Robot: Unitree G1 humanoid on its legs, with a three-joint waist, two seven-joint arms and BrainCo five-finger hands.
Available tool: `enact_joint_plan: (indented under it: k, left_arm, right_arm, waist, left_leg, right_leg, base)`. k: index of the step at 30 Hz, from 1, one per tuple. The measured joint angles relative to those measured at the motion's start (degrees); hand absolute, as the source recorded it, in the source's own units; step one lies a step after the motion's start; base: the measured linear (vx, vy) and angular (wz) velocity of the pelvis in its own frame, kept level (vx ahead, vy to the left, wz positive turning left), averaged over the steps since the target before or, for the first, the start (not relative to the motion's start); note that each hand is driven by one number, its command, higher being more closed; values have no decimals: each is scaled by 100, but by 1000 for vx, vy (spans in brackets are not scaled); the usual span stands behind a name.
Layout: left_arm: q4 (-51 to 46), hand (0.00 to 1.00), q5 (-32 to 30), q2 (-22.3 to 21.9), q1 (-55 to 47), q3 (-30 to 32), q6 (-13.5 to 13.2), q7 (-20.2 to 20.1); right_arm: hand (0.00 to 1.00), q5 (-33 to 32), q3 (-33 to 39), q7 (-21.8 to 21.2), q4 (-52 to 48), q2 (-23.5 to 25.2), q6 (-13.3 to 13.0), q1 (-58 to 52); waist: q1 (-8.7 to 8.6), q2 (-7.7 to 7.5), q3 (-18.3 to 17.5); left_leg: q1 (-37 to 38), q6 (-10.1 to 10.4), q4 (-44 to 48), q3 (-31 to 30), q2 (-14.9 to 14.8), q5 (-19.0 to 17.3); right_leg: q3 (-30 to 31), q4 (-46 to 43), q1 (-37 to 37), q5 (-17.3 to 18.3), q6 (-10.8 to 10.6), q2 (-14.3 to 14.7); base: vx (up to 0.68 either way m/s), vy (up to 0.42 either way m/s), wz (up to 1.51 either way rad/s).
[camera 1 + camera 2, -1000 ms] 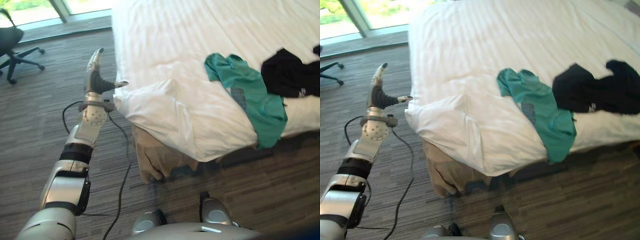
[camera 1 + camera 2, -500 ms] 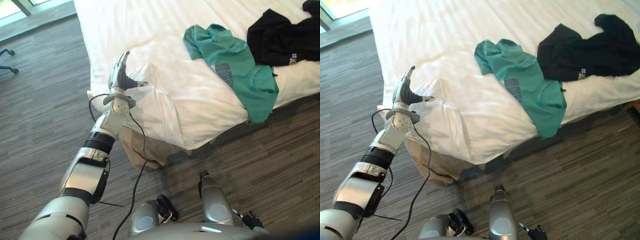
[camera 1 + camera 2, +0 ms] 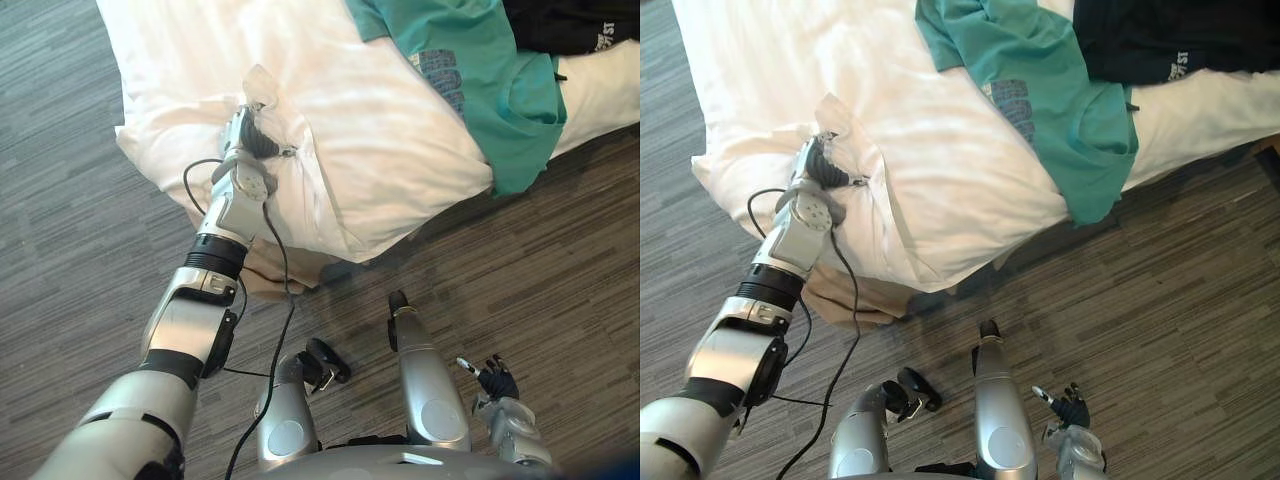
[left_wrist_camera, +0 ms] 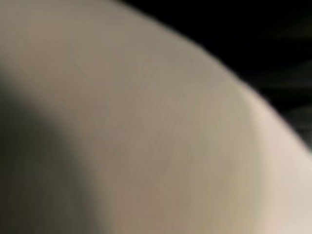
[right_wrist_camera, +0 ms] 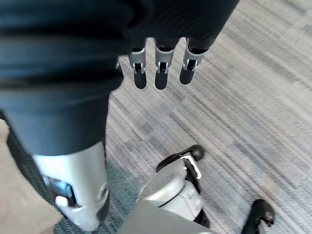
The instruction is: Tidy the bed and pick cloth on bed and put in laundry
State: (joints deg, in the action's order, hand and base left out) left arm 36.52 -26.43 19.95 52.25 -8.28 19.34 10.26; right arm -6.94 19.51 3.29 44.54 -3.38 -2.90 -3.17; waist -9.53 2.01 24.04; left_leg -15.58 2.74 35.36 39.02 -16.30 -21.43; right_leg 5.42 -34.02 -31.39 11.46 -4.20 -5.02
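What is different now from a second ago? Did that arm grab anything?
The left hand moved from beside the corner of the bed onto the white blanket and into a raised fold there. Whether it grips the fold is hidden. The camera also tilted down, so the bed only seems to shift. The green shirt and black garment lie on the blanket as before, untouched.
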Motion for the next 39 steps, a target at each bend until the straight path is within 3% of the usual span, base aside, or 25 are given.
enact_joint_plan:
  k: [2, 7, 11, 15, 16, 21, 25, 30, 34, 39]
  left_arm:
    - [80, 100, 9, 18, 51, -8, -69, 38]
    - [94, 100, 35, 100, -321, -286, -809, 85]
    - [57, 100, 46, 114, -795, -649, -1509, -236]
    - [-111, 100, 127, 249, -1495, -1143, -1973, -641]
    - [-151, 0, 184, 302, -1653, -1221, -2044, -716]
    - [-519, 0, 625, 599, -2637, -1168, -2449, -1112]
    - [-753, 0, 827, 616, -3448, -883, -2517, -1299]
    - [-845, 0, 965, 508, -4509, -843, -2517, -1414]
    - [-768, 0, 1164, 258, -5269, -738, -2241, -1408]
    - [218, 0, 1163, -141, -5998, -713, -1698, -1488]
  right_arm:
    - [0, 77, 0, 42, -21, -1, -6, 15]
    - [0, 272, -56, 147, -16, -23, -2, 8]
    - [0, 282, -318, 167, 68, -30, 7, -5]
    - [0, 277, -404, 251, 334, -11, 66, -135]
    - [0, 269, -404, 263, 464, -12, 94, -146]
    - [0, 128, -306, 338, 1218, -236, 346, -154]
    - [0, -76, -291, 332, 1417, -320, 548, -180]
    - [0, -203, -290, 238, 1607, -342, 719, -334]
    - [0, -199, -256, 136, 1680, -342, 819, -366]
    - [0, -202, -189, 31, 1780, -337, 824, -349]
  waist:
    - [5, 1, -1]
    - [27, -9, 4]
    - [122, -11, -80]
    - [238, -3, -544]
    - [268, -18, -637]
    - [277, 166, -1004]
    - [288, 253, -1115]
    - [380, 223, -1494]
    - [451, 175, -1557]
    - [637, 77, -1646]
  left_leg:
    - [18, -1, -17, -4, 16, 2]
    - [483, -7, -412, -6, 261, 130]
    - [898, 13, -1015, -66, 543, 366]
    - [1196, 113, -1521, -235, 687, 611]
    - [1279, 137, -1644, -288, 722, 671]
    - [1592, 233, -2322, -762, 820, 991]
    - [1970, 239, -2614, -981, 825, 1086]
    - [2131, 238, -2639, -1206, 838, 1087]
    - [2206, 237, -2640, -1430, 844, 1088]
    - [2265, 236, -2666, -1596, 859, 1088]
  right_leg:
    - [1, 0, 14, -1, 1, -6]
    - [-24, 116, 444, 0, 0, -154]
    - [-234, 481, 948, -23, -43, -350]
    - [-578, 886, 1441, -35, -64, -455]
    - [-641, 995, 1564, -37, -66, -464]
    - [-1240, 1899, 2348, -297, -84, -420]
    - [-1484, 2530, 3024, -553, -93, -324]
    - [-1742, 2964, 3507, -712, -114, -304]
    - [-1896, 3105, 3756, -796, -104, -290]
    - [-1993, 3218, 3935, -876, -134, -278]
  base:
    - [23, 5, 0]
    - [67, 33, 8]
    - [52, 34, 24]
    - [87, 7, 35]
    - [106, -2, 39]
    - [118, -10, 45]
    - [97, 13, 22]
    - [91, 16, 20]
    - [39, -7, 23]
    - [16, -19, 14]
